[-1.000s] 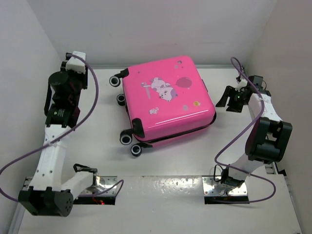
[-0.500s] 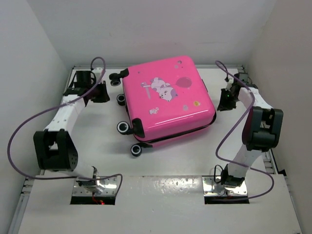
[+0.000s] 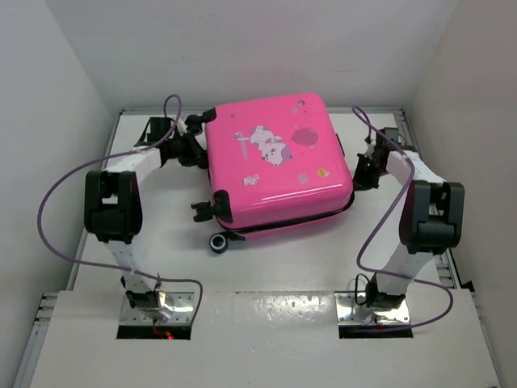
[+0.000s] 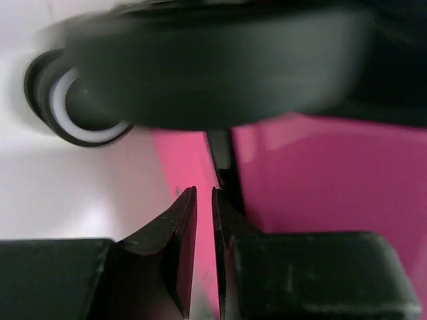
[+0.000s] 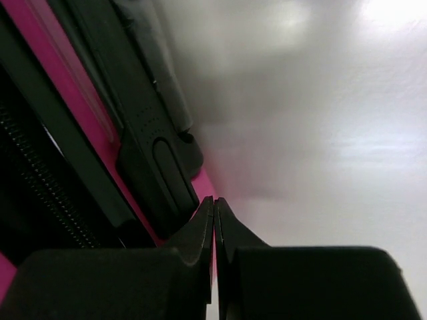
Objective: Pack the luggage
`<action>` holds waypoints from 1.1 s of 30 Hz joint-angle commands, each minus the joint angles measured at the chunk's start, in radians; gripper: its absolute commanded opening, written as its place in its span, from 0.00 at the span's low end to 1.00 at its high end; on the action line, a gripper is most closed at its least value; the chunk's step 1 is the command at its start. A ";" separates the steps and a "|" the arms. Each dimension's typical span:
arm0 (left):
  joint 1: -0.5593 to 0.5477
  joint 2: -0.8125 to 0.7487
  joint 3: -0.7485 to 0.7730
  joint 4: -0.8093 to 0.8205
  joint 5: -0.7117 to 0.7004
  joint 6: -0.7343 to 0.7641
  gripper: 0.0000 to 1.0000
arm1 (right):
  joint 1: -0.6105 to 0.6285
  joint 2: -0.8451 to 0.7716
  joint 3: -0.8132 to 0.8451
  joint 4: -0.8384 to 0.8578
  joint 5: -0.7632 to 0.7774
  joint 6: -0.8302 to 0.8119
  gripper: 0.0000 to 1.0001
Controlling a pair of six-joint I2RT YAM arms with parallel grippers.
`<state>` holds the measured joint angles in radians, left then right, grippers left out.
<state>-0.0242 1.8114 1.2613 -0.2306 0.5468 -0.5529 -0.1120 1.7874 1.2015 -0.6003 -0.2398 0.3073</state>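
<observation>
The luggage [image 3: 279,166] is a hot-pink hard-shell case with a white cartoon print, lying flat and closed in the middle of the table. My left gripper [image 3: 199,150] is pressed against its left side among the black wheels. In the left wrist view its fingertips [image 4: 204,193] stand a thin slit apart with nothing between them, the pink shell [image 4: 320,173] just beyond and a wheel [image 4: 80,110] above left. My right gripper [image 3: 361,171] is at the case's right side. Its tips [image 5: 213,200] are shut and empty, beside the black side handle [image 5: 160,167] on the pink shell [image 5: 73,93].
White walls close in the table [image 3: 283,267] at left, back and right. Purple cables [image 3: 56,210] loop off both arms. One black wheel [image 3: 218,242] sticks out at the case's near-left corner.
Both arms have swung inward from the walls onto the luggage's two sides. Both grippers have closed down. The case has turned and shifted slightly.
</observation>
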 commanded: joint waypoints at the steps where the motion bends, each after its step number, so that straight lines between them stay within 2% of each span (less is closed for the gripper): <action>1: -0.034 0.124 0.140 0.301 0.108 -0.192 0.21 | 0.130 -0.080 -0.103 -0.011 -0.216 0.188 0.00; 2: -0.034 0.161 0.183 0.332 0.108 -0.252 0.21 | 0.159 -0.120 -0.135 0.002 -0.257 0.208 0.00; 5: -0.045 0.323 0.430 0.373 0.102 -0.307 0.22 | 0.230 -0.172 -0.190 0.107 -0.305 0.288 0.00; 6: -0.045 0.362 0.572 0.373 0.102 -0.308 0.29 | 0.242 -0.183 -0.203 0.129 -0.305 0.305 0.00; 7: -0.045 0.417 0.640 0.373 0.084 -0.308 0.35 | 0.268 -0.200 -0.212 0.178 -0.309 0.338 0.00; 9: -0.036 0.431 0.767 0.341 0.048 -0.233 0.46 | 0.314 -0.229 -0.250 0.270 -0.311 0.368 0.00; 10: -0.019 0.431 0.789 0.341 0.024 -0.207 0.55 | 0.336 -0.249 -0.258 0.334 -0.309 0.406 0.00; 12: 0.030 0.376 0.803 0.341 -0.066 -0.151 0.62 | 0.409 -0.285 -0.287 0.425 -0.294 0.426 0.01; 13: 0.049 0.318 0.794 0.341 -0.088 -0.136 0.63 | 0.425 -0.295 -0.290 0.501 -0.288 0.427 0.02; 15: 0.085 0.238 0.765 0.332 -0.132 -0.063 0.64 | 0.449 -0.337 -0.313 0.542 -0.270 0.405 0.04; 17: 0.125 0.128 0.638 0.347 -0.195 0.008 0.66 | 0.482 -0.368 -0.344 0.627 -0.260 0.340 0.05; 18: 0.139 0.001 0.522 0.347 -0.212 0.089 0.67 | 0.489 -0.425 -0.362 0.640 -0.250 0.322 0.05; 21: 0.148 -0.188 0.350 0.356 -0.286 0.229 0.72 | 0.459 -0.505 -0.404 0.671 -0.195 0.222 0.15; 22: 0.148 -0.295 0.258 0.344 -0.286 0.260 0.73 | 0.450 -0.549 -0.405 0.648 -0.167 0.195 0.21; 24: 0.148 -0.389 0.178 0.274 -0.230 0.377 0.73 | 0.387 -0.577 -0.422 0.630 -0.132 0.127 0.24; 25: 0.136 -0.468 0.123 0.236 -0.096 0.440 0.73 | 0.374 -0.586 -0.428 0.604 -0.113 0.046 0.24; 26: 0.100 -0.504 0.084 0.115 0.053 0.608 0.72 | 0.330 -0.589 -0.434 0.603 -0.092 0.038 0.24; 27: 0.099 -0.539 0.084 0.056 0.054 0.610 0.69 | 0.271 -0.589 -0.436 0.603 -0.095 0.039 0.24; 29: -0.011 -0.628 -0.008 -0.055 0.122 0.729 0.64 | 0.200 -0.576 -0.422 0.576 -0.101 0.050 0.24; 30: -0.116 -0.647 -0.046 -0.087 0.122 0.776 0.63 | 0.154 -0.548 -0.402 0.565 -0.087 0.064 0.24; 33: -0.316 -0.658 -0.082 -0.118 0.010 0.814 0.55 | 0.043 -0.508 -0.356 0.550 -0.090 0.130 0.24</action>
<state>-0.1963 1.1397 1.2228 -0.1982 0.5457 0.0925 0.0071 1.2446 0.7948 -0.0387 -0.3542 0.4191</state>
